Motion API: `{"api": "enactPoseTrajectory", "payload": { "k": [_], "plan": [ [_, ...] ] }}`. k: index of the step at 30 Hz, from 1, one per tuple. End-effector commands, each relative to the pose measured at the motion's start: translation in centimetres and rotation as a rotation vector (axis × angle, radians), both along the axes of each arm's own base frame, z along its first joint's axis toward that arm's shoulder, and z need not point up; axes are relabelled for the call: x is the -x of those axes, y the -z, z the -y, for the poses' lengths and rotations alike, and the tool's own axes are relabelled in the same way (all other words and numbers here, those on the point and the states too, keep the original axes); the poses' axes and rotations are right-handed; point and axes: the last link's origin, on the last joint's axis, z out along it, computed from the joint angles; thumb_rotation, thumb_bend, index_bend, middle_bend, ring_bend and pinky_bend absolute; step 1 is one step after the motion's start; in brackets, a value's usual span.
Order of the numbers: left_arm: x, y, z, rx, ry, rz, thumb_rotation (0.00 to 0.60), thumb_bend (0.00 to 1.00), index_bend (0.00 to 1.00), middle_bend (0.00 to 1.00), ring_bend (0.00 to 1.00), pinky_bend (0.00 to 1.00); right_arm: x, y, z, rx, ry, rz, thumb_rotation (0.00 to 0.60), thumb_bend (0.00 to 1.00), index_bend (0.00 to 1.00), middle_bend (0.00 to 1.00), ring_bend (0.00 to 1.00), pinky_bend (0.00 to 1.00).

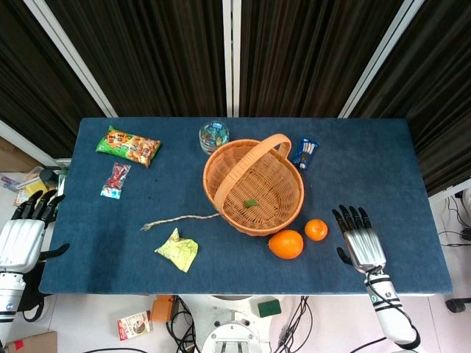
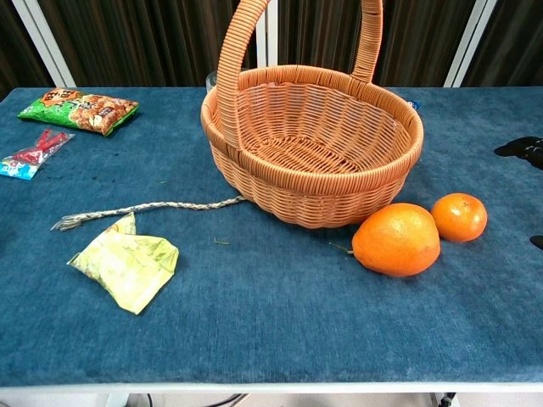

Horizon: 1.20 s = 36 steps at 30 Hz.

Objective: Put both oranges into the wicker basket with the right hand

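Note:
A large orange and a smaller orange lie side by side on the blue table, just in front of the wicker basket. The basket holds only a small green scrap. My right hand hovers just above the table right of the small orange, fingers spread and holding nothing; its fingertips show at the chest view's right edge. My left hand hangs off the table's left edge, fingers extended and empty.
A yellow-green wrapper and a braided cord lie left of the basket. A green snack bag, a red packet, a glass jar and a blue packet sit toward the back.

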Motion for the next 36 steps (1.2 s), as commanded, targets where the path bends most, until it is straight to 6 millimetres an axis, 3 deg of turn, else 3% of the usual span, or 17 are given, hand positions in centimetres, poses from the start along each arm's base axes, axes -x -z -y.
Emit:
{"api": "enactPoseTrajectory", "payload": {
  "k": [1,16,30,33,36],
  "plan": [
    [0.0,-0.2,0.0,-0.009,0.007,0.005,0.599,0.0,0.14,0.08,0.03,0.18,0.0,0.0,0.0,0.002,-0.002,0.001,0.6,0.3,0.0,0.0,0.0,0.0],
    [-0.2,-0.5,0.3,-0.009,0.03,0.016,0.598,0.0,0.14,0.08,0.03,0.18,-0.1,1.3,1.5,-0.028,-0.003,-0.009,0.6,0.31,0.0,0.0,0.0,0.0],
    [-0.1,-0.5,0.1,-0.01,0.015,0.013,0.598,0.0,0.14,0.08,0.03,0.18,-1.6,4.9,4.0,-0.142,-0.07,-0.018,0.6,0.35,0.0,0.04,0.0,0.0],
    [-0.1,-0.4,0.0,-0.006,0.012,0.015,0.597,0.0,0.14,0.08,0.03,0.18,-1.9,5.4,4.1,-0.155,-0.084,-0.017,0.6,0.36,0.0,0.07,0.0,0.05],
    [0.0,-0.3,-0.1,0.004,0.006,0.015,0.597,0.0,0.14,0.08,0.03,0.18,-2.0,5.6,4.2,-0.156,-0.1,-0.019,0.6,0.37,0.05,0.12,0.02,0.19]
  ]
}}
